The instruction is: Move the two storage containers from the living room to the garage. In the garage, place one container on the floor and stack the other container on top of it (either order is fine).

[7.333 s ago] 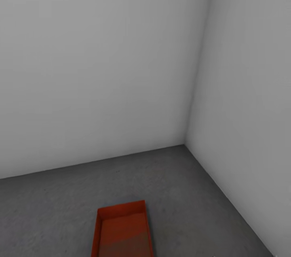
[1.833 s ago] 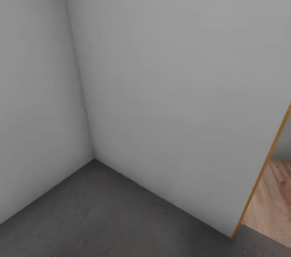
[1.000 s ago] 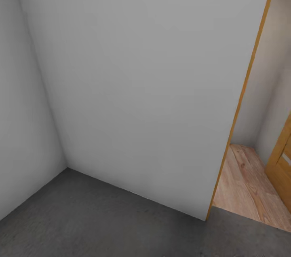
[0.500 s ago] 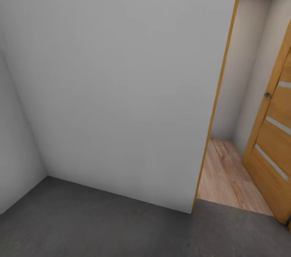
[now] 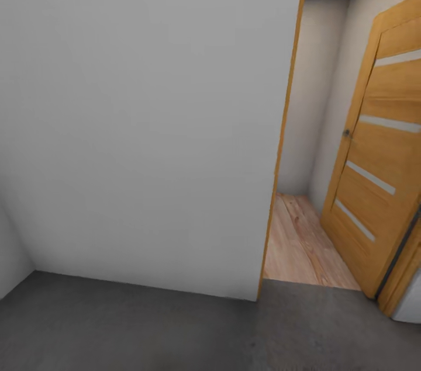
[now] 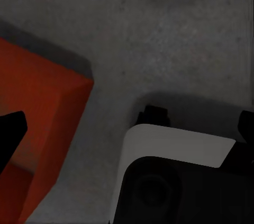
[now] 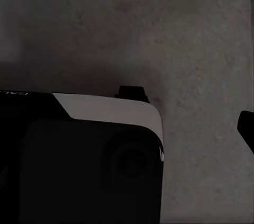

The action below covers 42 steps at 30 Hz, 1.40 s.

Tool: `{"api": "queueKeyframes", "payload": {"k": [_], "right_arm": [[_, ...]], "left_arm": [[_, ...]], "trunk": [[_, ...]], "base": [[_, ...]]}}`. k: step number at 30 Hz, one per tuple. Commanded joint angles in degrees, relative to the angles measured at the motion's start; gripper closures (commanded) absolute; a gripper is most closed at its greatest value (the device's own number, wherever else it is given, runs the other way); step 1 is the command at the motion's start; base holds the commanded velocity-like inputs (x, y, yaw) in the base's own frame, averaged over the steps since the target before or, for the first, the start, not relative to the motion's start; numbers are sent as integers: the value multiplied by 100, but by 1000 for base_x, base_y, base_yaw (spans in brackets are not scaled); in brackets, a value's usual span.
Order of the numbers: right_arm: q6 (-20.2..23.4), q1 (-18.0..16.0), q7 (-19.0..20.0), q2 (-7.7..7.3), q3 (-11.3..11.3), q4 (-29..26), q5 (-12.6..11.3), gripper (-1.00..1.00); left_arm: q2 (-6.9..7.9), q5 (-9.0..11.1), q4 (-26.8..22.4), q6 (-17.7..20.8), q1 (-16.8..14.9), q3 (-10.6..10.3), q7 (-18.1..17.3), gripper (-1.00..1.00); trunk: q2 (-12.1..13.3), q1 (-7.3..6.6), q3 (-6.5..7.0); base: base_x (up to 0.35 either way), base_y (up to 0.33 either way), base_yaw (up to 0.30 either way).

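I am in the garage, facing a grey wall with the doorway to the right and an open wooden door beyond it. One storage container sits on the concrete floor beside my base. I cannot tell how either gripper stands. To fetch the other container, I should turn right, centre on the doorway and clear that door.

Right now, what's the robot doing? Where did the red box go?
The robot is in the garage, facing a grey wall with an open doorway beside it. Past the doorway lie a wood floor and a wooden door. Nothing is being carried in these pictures. One red container sits on the concrete floor next to the robot, seen from the left wrist. It looks like the robot may be heading out for the other one.
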Motion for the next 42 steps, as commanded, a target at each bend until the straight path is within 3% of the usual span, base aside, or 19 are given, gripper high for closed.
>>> {"api": "queueKeyframes", "payload": {"k": [1, 42], "right_arm": [[-27, -8, -3, 5, 48, 18, -54, -100], [-34, -4, -3, 11, 48, 18, -61, -100]], "left_arm": [[0, 40, -3, 11, -3, 29, 7, -100], [0, 27, -3, 11, -3, 29, 7, -100]], "trunk": [[-4, 0, -6], [-4, 0, -6]], "base": [[0, 0, -283], [0, 0, -286]]}}
